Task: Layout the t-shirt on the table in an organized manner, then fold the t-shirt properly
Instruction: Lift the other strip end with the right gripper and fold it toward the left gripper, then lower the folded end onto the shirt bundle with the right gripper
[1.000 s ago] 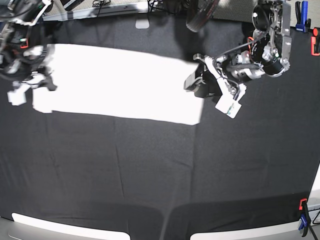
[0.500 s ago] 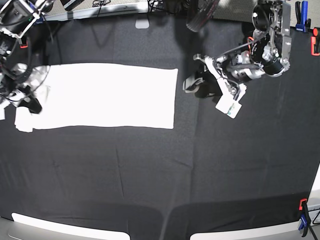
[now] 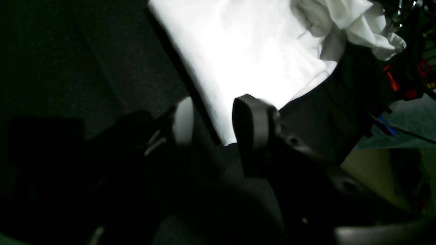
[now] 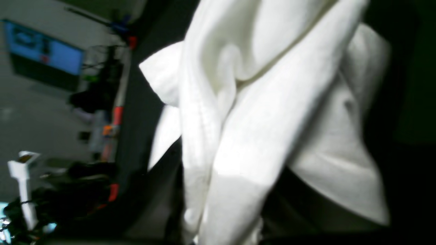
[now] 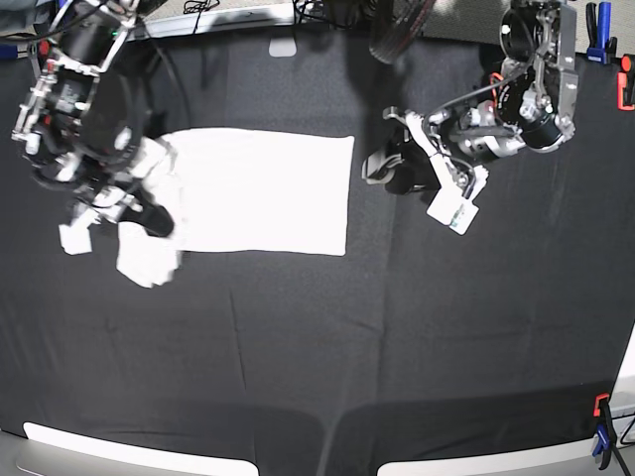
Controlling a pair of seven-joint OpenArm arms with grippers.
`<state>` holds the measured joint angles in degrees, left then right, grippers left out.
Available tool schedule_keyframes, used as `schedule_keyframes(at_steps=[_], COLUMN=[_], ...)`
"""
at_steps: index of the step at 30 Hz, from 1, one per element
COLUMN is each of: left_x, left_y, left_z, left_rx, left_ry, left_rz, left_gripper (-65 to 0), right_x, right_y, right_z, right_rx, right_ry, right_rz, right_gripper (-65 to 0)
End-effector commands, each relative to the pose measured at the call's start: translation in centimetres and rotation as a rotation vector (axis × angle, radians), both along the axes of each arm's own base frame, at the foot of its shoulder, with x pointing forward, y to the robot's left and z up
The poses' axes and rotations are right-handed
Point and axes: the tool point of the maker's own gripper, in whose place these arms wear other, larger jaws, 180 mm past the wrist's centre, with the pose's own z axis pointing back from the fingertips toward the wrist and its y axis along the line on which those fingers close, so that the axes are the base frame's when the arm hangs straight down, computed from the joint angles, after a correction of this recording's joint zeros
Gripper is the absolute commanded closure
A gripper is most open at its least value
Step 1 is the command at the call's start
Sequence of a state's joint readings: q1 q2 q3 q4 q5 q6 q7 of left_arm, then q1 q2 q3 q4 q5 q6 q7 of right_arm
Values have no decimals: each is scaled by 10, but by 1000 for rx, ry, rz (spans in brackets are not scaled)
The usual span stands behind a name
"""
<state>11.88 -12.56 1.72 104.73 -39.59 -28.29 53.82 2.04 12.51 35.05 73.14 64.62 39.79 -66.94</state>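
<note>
**White t-shirt part-folded on a black desk, one end lifted by the right arm**

A large desk [image 5: 327, 357] draped in matte black cloth fills the overhead view, with red and blue clamps [image 5: 601, 436] at its right edge.

The t-shirt [image 5: 263, 193] lies on the desk's far left half as a plain white rectangle, its right edge straight and flat. Its left end is bunched and raised off the cloth, with a loose flap hanging near the desk surface.

The right arm sits over that bunched end. The right claw [image 5: 149, 213] is pressed together on the gathered fabric; its wrist camera shows only thick white folds draped close before the lens, so the fingers themselves are hard to make out.

The left arm rests to the right of the shirt, just beside its straight edge without touching it. The left claw [image 3: 213, 126] stands apart, holding nothing, with one pale pad [image 3: 183, 120] and one grey pad facing each other above the black cloth.
</note>
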Motion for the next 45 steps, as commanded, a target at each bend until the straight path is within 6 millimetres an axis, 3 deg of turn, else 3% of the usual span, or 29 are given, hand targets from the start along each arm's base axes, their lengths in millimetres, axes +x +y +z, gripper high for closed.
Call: schedule_keyframes(at_steps=[1,11,25,28,35,37,39,45], left_x=[6,6,6,6,6,6,6,5], left_y=[-2,-2,-2,-2,-2,-2,-2,-2], left_z=[13,13,13,13,13,13,13,13], left_rx=[-36,-36,-34,-34,-35,-34,-34,-34], left_ry=[-41,-41,-38,-38,-38,-38,-38,-37], left_rz=[8,7,6,6,6,6,6,5], left_gripper=[-220,-220,-220,-220,-220,-220,-220,-220], right_x=[12,15,25,26,25,24,24,25], right_y=[3,74,136,147,151,155,161,177], right_z=[22,28,42,37,20,21,22,41], right_rx=[11,121,299,283,193,190,188,155], right_ry=[-78,-118,-154,-135,-78,-79,-82,-139], right_rz=[0,71,76,80,105,120,140,205], right_gripper=[0,0,0,0,-2,-135,-227,-250])
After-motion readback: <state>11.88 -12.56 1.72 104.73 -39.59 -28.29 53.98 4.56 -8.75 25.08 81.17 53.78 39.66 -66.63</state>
